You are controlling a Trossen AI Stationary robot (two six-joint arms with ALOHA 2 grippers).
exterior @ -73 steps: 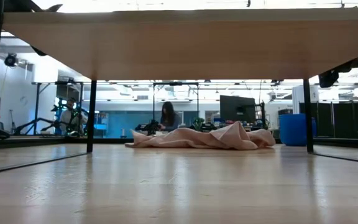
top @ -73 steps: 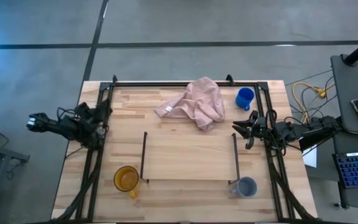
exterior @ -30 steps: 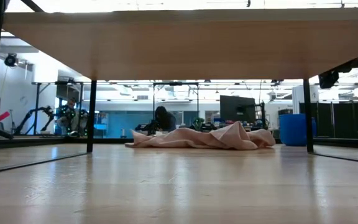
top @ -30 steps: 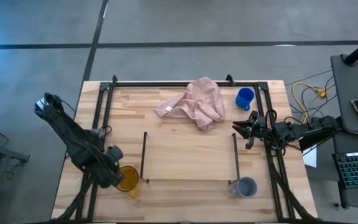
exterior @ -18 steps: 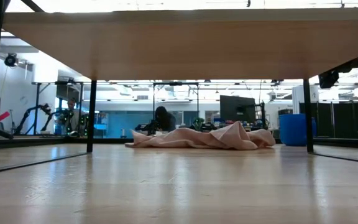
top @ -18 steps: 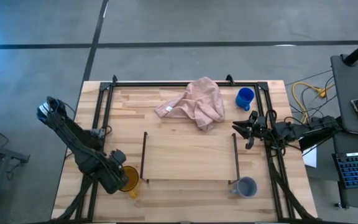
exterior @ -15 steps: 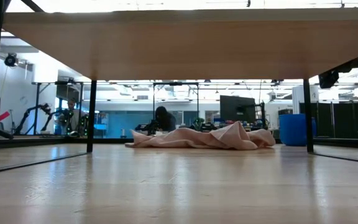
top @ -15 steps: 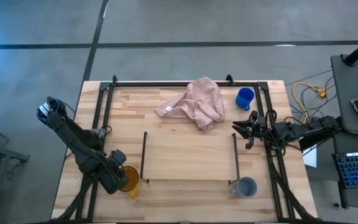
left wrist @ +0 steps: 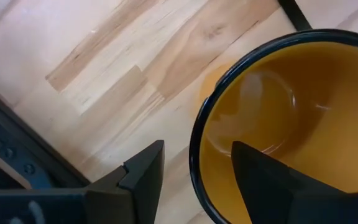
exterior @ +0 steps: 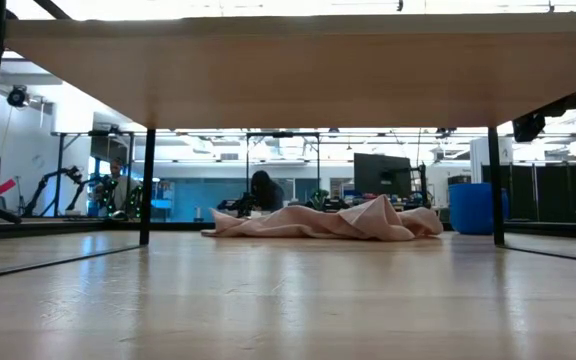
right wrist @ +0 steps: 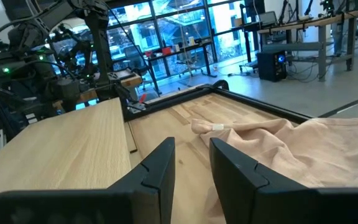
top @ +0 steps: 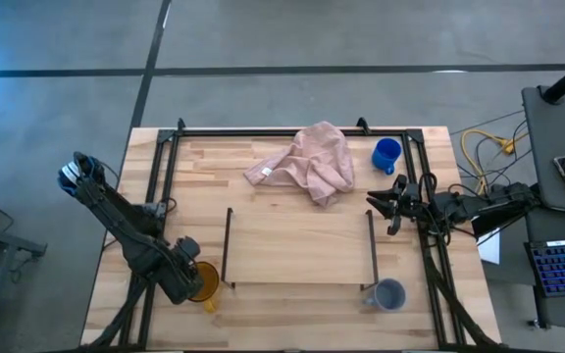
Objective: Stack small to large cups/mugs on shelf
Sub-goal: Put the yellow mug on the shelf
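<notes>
The yellow mug (top: 200,281) stands upright on the worktop (top: 292,304), just beside the left rail of the shelf (top: 299,247) and off the board itself. In my left wrist view its dark rim (left wrist: 199,118) passes between my two fingers, one finger (left wrist: 263,168) inside the bowl and the other outside against the wall, so my left hand (top: 186,282) is open and straddling the rim, not yet clamped. To do this well, I judge I should settle a little lower so the pads meet wall and not just the lip, then close squarely; a pinch on the lip alone could let a wide mug swing. The handle seems to point toward the near edge, away from my fingers, which leaves the wall free. Being the widest, this mug likely belongs at the bottom of the stack, so I should lift it straight up, clear the thin black rail, and set it flat near the middle of the shelf. The grey mug (top: 388,294) waits by the other rail, and the blue mug (top: 386,154) stands near the far right corner beside the pink cloth (top: 307,164). My right hand (top: 388,207) rests open at the right edge, near the blue mug.
</notes>
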